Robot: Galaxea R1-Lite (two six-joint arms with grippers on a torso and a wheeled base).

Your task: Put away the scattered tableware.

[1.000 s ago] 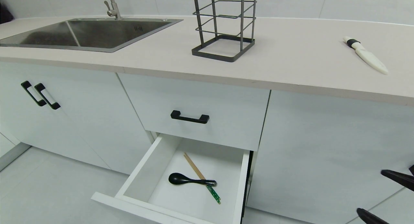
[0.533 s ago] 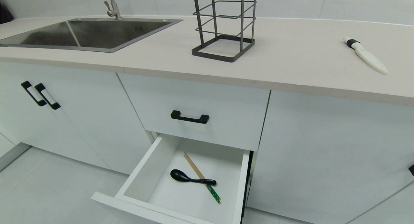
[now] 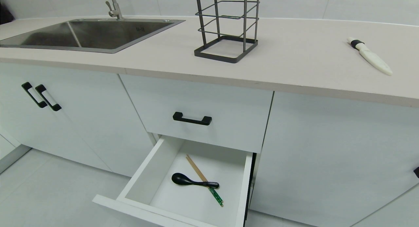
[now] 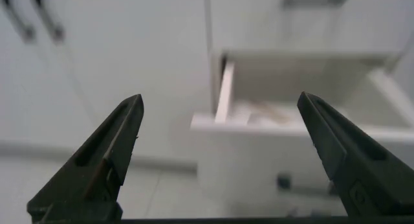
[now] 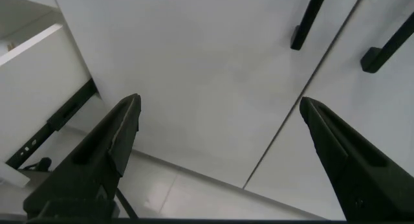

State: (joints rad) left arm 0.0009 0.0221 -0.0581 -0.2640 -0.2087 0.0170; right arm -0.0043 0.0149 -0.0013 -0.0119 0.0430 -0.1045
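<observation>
withdrawn rightward, the right gripper (image 5: pixel 218 102) hangs spread and empty like the left gripper (image 4: pixel 219 98), spoon (image 3: pixel 195 182) and chopsticks (image 3: pixel 196 168) sit in the drawer (image 3: pixel 146 175), closing the drawer likely next.

No legible text; only a tiny unreadable mark on the sink (image 3: pixel 108 33) wall.

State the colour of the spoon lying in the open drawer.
The spoon is black; the head view shows it best.

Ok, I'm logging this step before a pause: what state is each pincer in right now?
Left pincer: open, holding nothing.
Right pincer: open, holding nothing.
</observation>
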